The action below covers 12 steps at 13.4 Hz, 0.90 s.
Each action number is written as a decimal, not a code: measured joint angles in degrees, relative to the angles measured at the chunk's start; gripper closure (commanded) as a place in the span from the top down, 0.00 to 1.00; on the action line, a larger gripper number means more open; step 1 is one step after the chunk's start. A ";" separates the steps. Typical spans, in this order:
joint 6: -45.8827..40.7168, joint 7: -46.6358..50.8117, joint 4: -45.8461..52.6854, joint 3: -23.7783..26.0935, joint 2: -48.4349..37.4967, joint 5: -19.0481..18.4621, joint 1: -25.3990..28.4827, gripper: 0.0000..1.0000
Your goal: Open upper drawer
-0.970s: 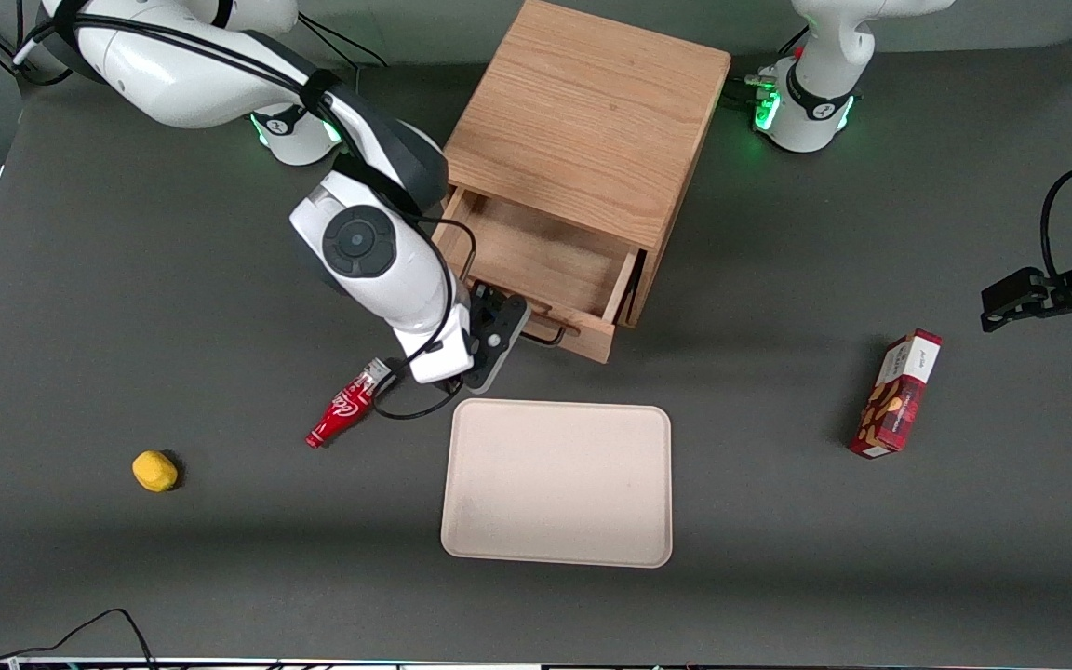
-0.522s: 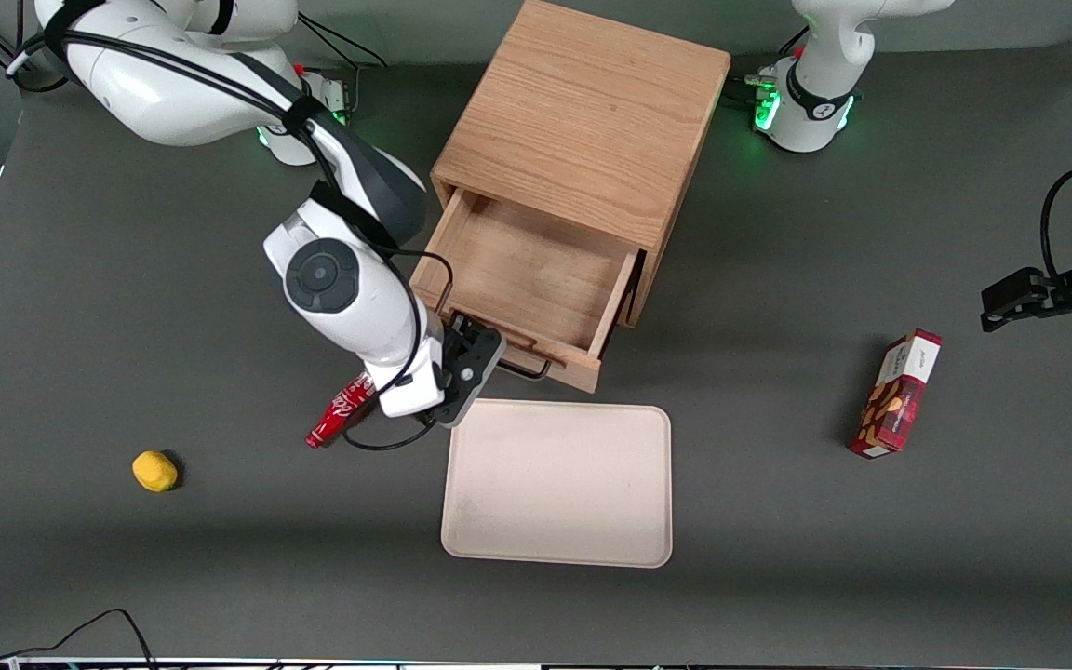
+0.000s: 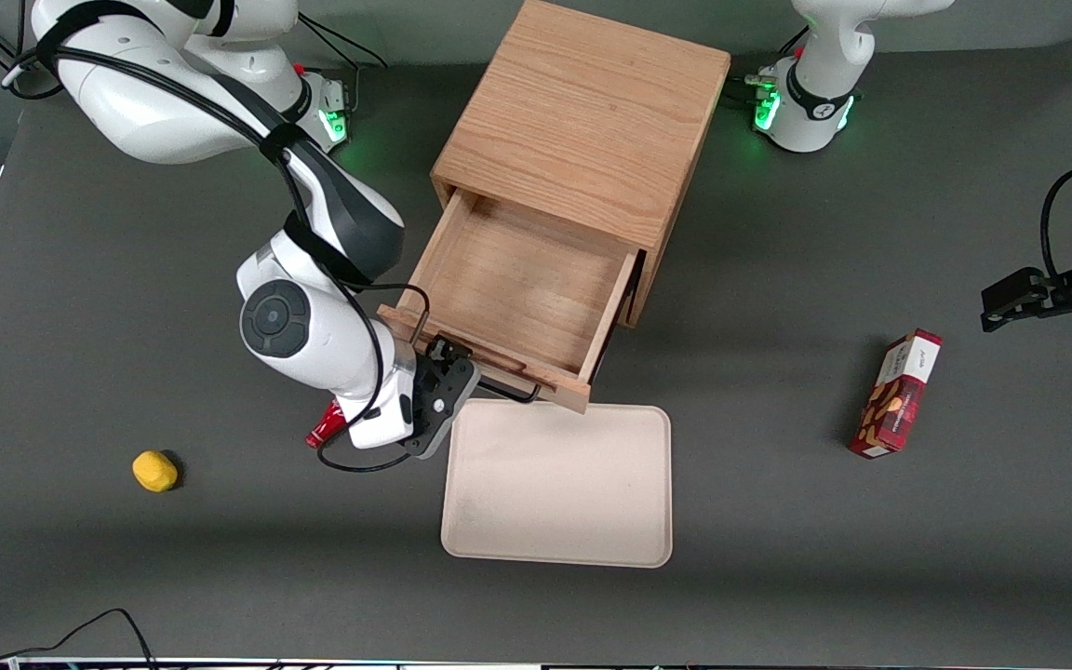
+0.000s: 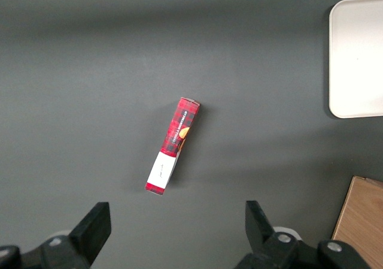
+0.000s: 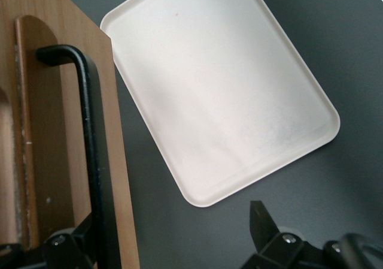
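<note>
The wooden cabinet (image 3: pixel 582 121) stands at the back middle of the table. Its upper drawer (image 3: pixel 517 288) is pulled far out, showing bare wood inside. The drawer's front edge reaches the tray's rim. The dark bar handle (image 3: pixel 508 391) runs along the drawer front and also shows in the right wrist view (image 5: pixel 90 149). My right gripper (image 3: pixel 450 365) is at the handle's end nearer the working arm. In the right wrist view the gripper (image 5: pixel 170 233) is open, with one finger (image 5: pixel 72 242) against the handle bar and the other (image 5: pixel 260 221) over the table. The lower drawer is hidden.
A beige tray (image 3: pixel 556 484) lies right in front of the drawer, also seen from the wrist (image 5: pixel 221 89). A red bottle (image 3: pixel 324 430) lies mostly under my wrist. A yellow lump (image 3: pixel 154 471) sits toward the working arm's end. A red snack box (image 3: pixel 897 393) lies toward the parked arm's end.
The drawer has slid farther out of the cabinet toward the front camera. My gripper moved with the handle, nearer the camera, and now covers most of the red bottle.
</note>
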 measured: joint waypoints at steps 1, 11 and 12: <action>0.00 -0.07 0.38 -0.09 0.01 0.48 0.00 1.00; -3.44 -0.18 6.08 -1.20 -4.53 7.46 -1.29 1.00; -5.16 -0.18 6.19 -2.36 -7.03 8.81 -2.02 1.00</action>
